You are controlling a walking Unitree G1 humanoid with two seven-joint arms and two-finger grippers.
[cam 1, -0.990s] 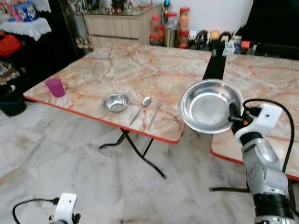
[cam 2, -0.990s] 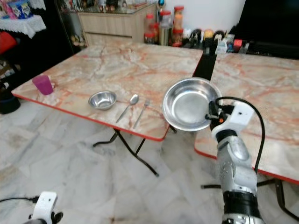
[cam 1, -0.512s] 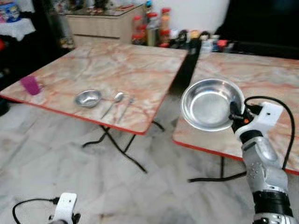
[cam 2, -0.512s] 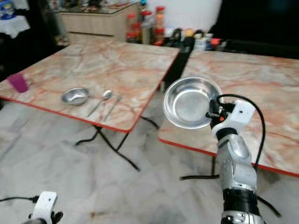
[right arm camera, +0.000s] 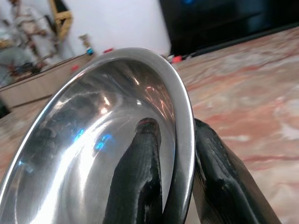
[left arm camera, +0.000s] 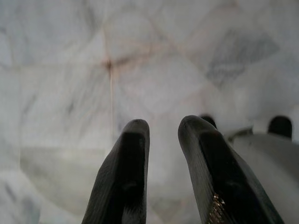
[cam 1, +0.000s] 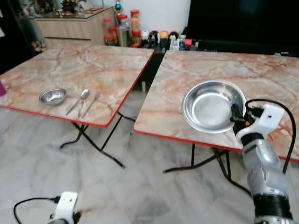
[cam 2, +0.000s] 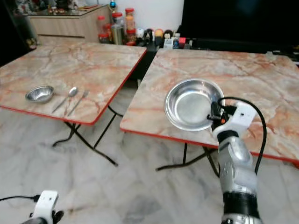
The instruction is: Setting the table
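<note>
My right gripper [cam 1: 235,115] is shut on the rim of a large steel plate [cam 1: 210,106], holding it tilted above the near edge of the right marble table [cam 1: 224,70]. In the right wrist view the plate's rim [right arm camera: 184,116] sits pinched between both black fingers [right arm camera: 140,186]. On the left marble table [cam 1: 93,65] lie a small steel bowl [cam 1: 52,96], a spoon [cam 1: 78,99] and a fork [cam 1: 91,101] near its front edge. My left gripper [left arm camera: 161,135] hangs low over the floor tiles, its fingers a little apart and holding nothing.
Jars and bottles [cam 1: 126,32] crowd the far end between the tables, beside a wooden cabinet [cam 1: 70,28]. A dark gap [cam 1: 149,70] separates the two tables. Folding legs [cam 1: 93,140] stand under each. Pale marble floor [cam 1: 117,186] lies before me.
The view has swung to the right: the left table has slid leftward and the right table now fills the middle. The plate stays gripped in my right gripper.
</note>
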